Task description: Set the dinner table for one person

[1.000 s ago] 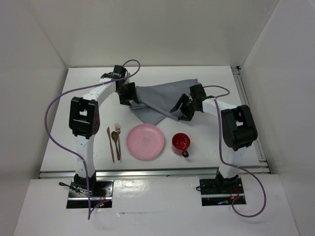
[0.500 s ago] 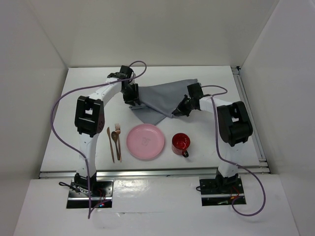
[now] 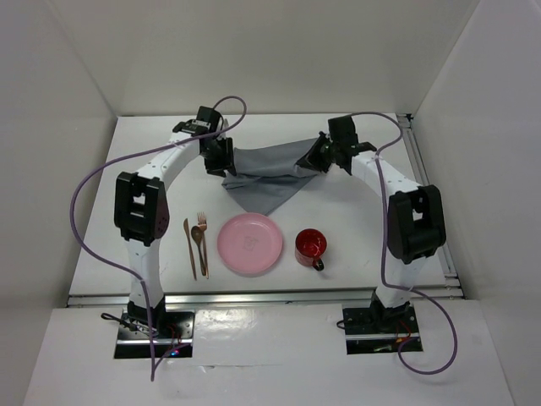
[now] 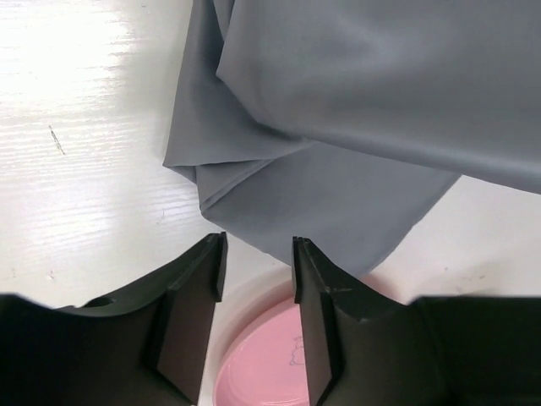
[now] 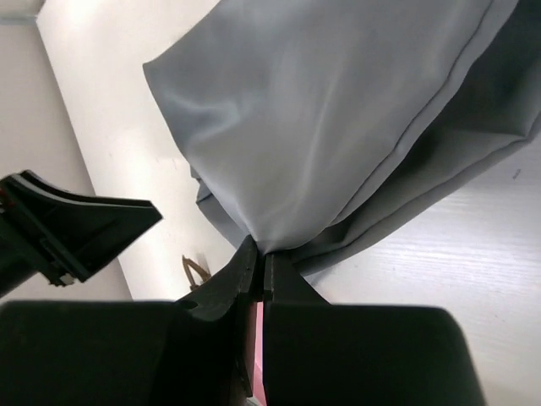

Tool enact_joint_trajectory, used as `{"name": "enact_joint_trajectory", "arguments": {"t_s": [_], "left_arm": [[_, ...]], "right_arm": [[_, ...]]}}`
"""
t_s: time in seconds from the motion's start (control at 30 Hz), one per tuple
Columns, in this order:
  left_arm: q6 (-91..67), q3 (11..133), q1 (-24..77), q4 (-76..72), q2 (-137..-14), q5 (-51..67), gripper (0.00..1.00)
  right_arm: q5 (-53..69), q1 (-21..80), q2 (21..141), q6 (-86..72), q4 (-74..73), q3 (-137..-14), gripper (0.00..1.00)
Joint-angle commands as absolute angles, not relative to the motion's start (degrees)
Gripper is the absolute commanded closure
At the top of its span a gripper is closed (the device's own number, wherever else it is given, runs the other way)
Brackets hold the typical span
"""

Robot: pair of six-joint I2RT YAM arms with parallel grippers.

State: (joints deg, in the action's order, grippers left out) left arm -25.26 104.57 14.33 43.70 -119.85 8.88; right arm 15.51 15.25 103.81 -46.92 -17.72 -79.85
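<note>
White surface (image 3: 355,228) lies under everything. Our right fingers (image 5: 264,258) pinch the grey cloth (image 3: 270,169); left fingers (image 4: 218,266) stand spread, empty. We judge cloth-laying in hand; next needs 2 corners gripped.

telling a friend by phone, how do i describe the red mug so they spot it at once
On the white dinner table, look at the row of tableware along the near edge, in front of the grey cloth. The red mug stands at that row's right end, just right of the pink plate. It is the only red thing and the only mug.
</note>
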Motion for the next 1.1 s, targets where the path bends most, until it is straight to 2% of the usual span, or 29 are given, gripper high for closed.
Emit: {"name": "enact_joint_trajectory", "arguments": {"t_s": [0.0, 0.13, 0.17, 0.23, 0.27, 0.33, 0.63, 0.83, 1.07], "left_arm": [[-23.3, 105.0, 14.2, 43.9, -117.2, 9.8, 0.46], [-23.3, 106.2, 14.2, 45.7, -117.2, 9.2, 0.41], [-23.3, 106.2, 14.2, 45.7, -116.5, 8.7, 0.41], [-23.3, 106.2, 14.2, 45.7, -116.5, 8.7, 0.39], [-23.3, 106.2, 14.2, 45.7, -116.0, 8.7, 0.39], [-23.3, 106.2, 14.2, 46.2, -116.0, 8.7, 0.39], [-23.9, 106.2, 14.2, 46.2, -116.0, 8.7, 0.39], [-23.9, 105.6, 14.2, 46.2, -116.0, 8.7, 0.39], [-23.9, 105.6, 14.2, 46.2, -115.5, 8.7, 0.39]], "right_arm": [[14.4, 15.7, 100.7, -44.6, -22.2, -79.3, 1.0], [12.1, 15.2, 98.4, -42.3, -25.0, -75.6, 0.99], [11.3, 15.2, 98.3, -42.3, -27.0, -75.6, 0.81], [10.0, 14.7, 98.3, -42.3, -28.5, -74.4, 0.61], [10.0, 14.7, 97.7, -42.3, -28.5, -74.4, 0.52], [10.9, 14.7, 96.5, -44.7, -27.8, -72.2, 0.44], [20.6, 14.7, 91.1, -60.9, -9.7, -52.6, 0.39], [23.3, 14.7, 96.2, -67.0, 2.9, -48.2, 0.37], [19.0, 15.4, 101.9, -69.8, 8.3, -48.2, 0.39]]}}
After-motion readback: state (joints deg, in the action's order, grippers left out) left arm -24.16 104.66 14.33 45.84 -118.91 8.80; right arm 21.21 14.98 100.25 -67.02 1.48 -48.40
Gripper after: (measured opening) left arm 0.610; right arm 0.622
